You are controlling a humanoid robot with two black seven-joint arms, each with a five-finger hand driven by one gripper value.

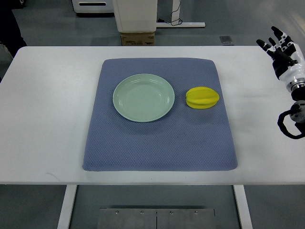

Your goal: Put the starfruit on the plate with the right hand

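A white table (47, 119) is filling most of the top view, and a blue-grey mat (157, 148) is lying across its middle. On the mat's upper left part a pale green plate (121, 107) is sitting empty. The starfruit (202, 97) is resting on the mat just beside the plate's right rim, apart from it and nearer the mat's right edge. The right hand (282, 52) is hanging over the table's far right corner, well apart from the fruit, its fingers (265, 45) spreading loosely and gripping nothing. The left hand is not showing.

The starfruit is likely handling as a light, fairly firm piece with a smooth, waxy skin and raised ridges that could be slipping or bruising under pressure. Closing the fingers into the grooves across its middle is looking like the safest hold.
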